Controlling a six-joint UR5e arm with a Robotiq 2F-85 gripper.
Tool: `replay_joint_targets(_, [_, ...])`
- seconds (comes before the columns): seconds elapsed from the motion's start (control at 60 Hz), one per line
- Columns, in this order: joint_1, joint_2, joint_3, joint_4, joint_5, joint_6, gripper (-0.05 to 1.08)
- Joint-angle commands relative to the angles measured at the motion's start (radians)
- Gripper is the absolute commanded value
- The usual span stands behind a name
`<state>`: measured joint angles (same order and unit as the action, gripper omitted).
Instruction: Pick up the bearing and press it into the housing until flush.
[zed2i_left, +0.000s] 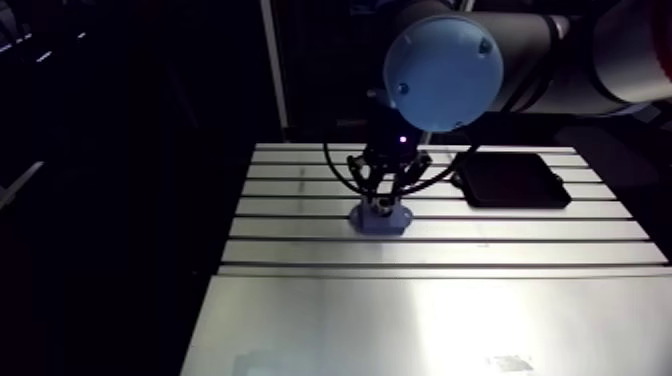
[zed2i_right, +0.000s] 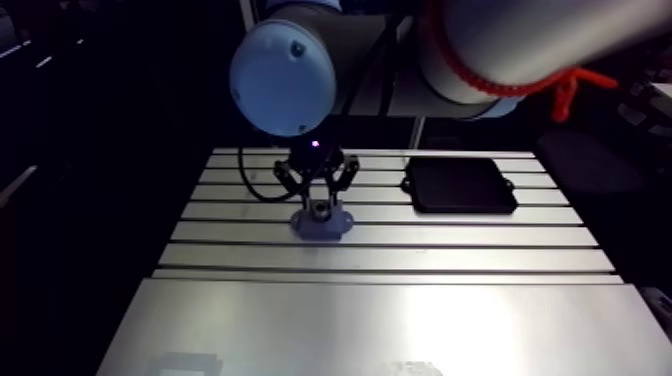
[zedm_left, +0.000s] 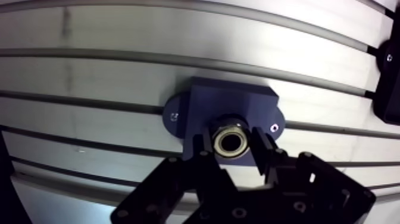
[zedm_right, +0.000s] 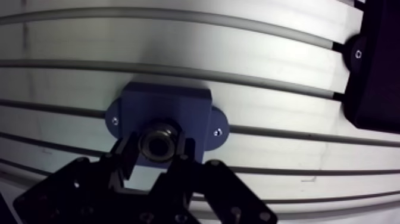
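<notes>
A blue-grey housing (zedm_left: 235, 104) with two screw ears lies on the slotted table (zedm_left: 89, 77); in the arm view the housing (zed2i_left: 380, 221) sits mid-table under the wrist. A metal ring bearing (zedm_left: 231, 141) sits over the housing's middle, held between the two black fingers. My gripper (zedm_left: 231, 144) is shut on the bearing, one fingertip on each side of it. Whether the bearing is partly inside the bore is hidden by the fingers. In the arm view the gripper (zed2i_left: 382, 205) stands straight down onto the housing.
A flat black tray (zed2i_left: 510, 180) lies on the table to the right of the housing, and its edge (zedm_right: 375, 71) shows beside the gripper in the wrist view. A smooth plate (zed2i_left: 430, 325) covers the table's front.
</notes>
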<state>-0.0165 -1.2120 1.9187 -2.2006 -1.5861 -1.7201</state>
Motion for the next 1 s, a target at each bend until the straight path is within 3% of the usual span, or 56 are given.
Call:
replay_joint_targets(0.017, [0.0, 0.002, 0.001, 0.0, 0.001, -0.001, 0.7])
replay_joint_targets(1.0, [-0.002, 0.015, 0.0, -0.002, 0.001, 0.0, 0.7])
